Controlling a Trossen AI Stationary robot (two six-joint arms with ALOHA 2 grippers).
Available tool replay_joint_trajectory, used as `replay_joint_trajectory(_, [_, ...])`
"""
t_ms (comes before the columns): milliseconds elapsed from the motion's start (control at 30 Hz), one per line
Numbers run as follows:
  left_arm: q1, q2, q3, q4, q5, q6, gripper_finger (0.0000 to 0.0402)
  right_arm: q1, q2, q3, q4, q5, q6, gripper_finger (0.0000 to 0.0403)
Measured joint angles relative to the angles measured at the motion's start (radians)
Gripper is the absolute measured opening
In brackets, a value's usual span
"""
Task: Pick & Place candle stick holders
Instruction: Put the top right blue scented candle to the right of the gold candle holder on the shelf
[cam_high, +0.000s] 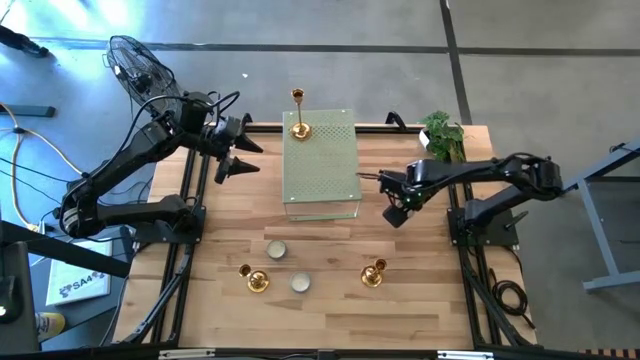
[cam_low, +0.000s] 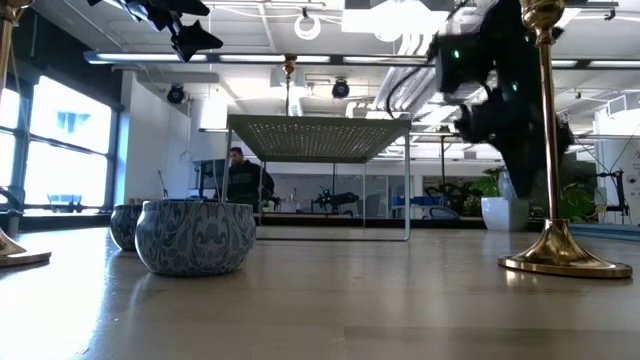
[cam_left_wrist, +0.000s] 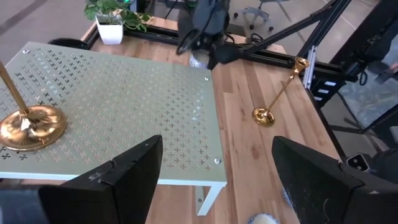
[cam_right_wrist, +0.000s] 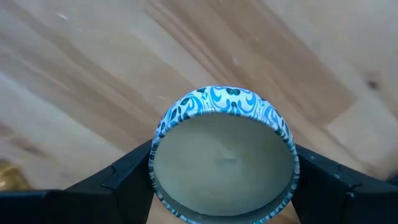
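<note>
Now | gold holders (cam_high: 299, 128): 3 | cups (cam_high: 275, 250): 3 | right claw (cam_right_wrist: 224, 186) pinching one cup | left claw (cam_left_wrist: 214, 180) spread

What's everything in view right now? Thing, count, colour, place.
Gold candlesticks: 3; one on the green stand, two on the table's front part.
Patterned cups: 3, blue-white outside, cream inside; two at the front, one between the right tool's fingers.
Stand: 1, pale green, perforated, mid-table toward the back.
Potted plant: 1, green, white pot, back right corner.
Table: 1, light wood.
Fan: 1, black, floor beyond the back left corner.
Person: 1, in the room behind.
Left tool: open, left of the stand.
Right tool: right of the stand, around a cup.
</note>
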Motion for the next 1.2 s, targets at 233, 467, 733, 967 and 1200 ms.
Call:
replay_joint_trajectory(233, [0.000,0.000,0.000,0.000,-0.031,0.003,0.0299,0.006,-0.005,0.242,-0.178,0.056,-0.005,0.0285])
replay_joint_trajectory(467, [0.000,0.000,0.000,0.000,-0.032,0.004,0.0299,-0.025,-0.006,0.494,-0.252,0.137,-0.057,0.0285])
replay_joint_trajectory(733, [0.000,0.000,0.000,0.000,-0.032,0.002,0.0299,-0.114,0.014,0.713,-0.215,0.162,-0.151,0.0285])
replay_joint_trajectory(967, [0.000,0.000,0.000,0.000,-0.032,0.002,0.0299,-0.191,0.134,0.874,-0.160,0.140,-0.273,0.0285])
replay_joint_trajectory(1200, [0.000,0.000,0.000,-0.008,-0.032,0.001,0.0299,-0.257,0.337,1.091,-0.153,0.042,-0.378,0.0285])
